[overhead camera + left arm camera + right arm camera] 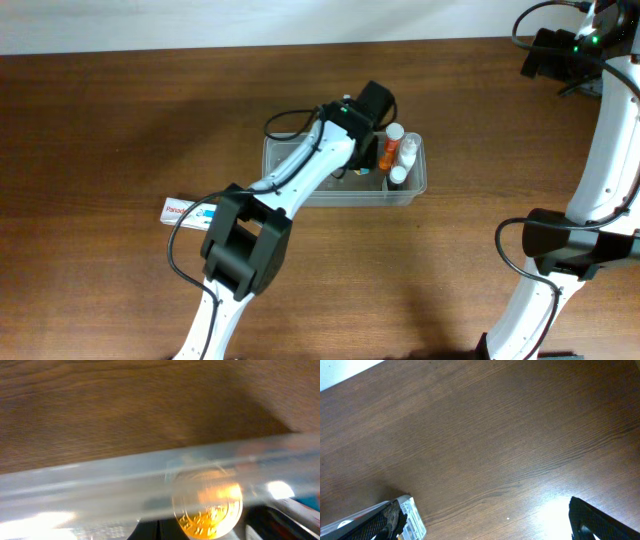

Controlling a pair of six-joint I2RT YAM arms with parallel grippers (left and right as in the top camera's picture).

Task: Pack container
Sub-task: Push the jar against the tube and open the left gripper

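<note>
**A:** Where's the left tool (366, 158)?

**B:** Down in the container (330, 196), near its middle, jaws together. The orange bottle (388, 150) stands just beside it. I can't tell if they touch, and nothing shows a grip.

**A:** And around that?

**B:** White bottles (408, 150) stand upright against the right wall, close to the orange one. The left arm (300, 175) hides most of the container's left part, so I can't judge the room there.

**A:** What's left outside?

**B:** The box (185, 211) lies flat on the desk (100, 120). It is to the left of the container and nearer the robot, partly under the arm. Its long axis runs left to right, parallel to the container's long side.

**A:** Which arm is closer?

**B:** The left, by far. The right tool (485, 510) hangs over bare desk well off to the right, jaws wide apart and holding nothing.

**A:** So the move?

**B:** I'd guess lift clear of the rim, then swing back left to the box. There's open desk around it. The near wall is the edge to mind.
</note>
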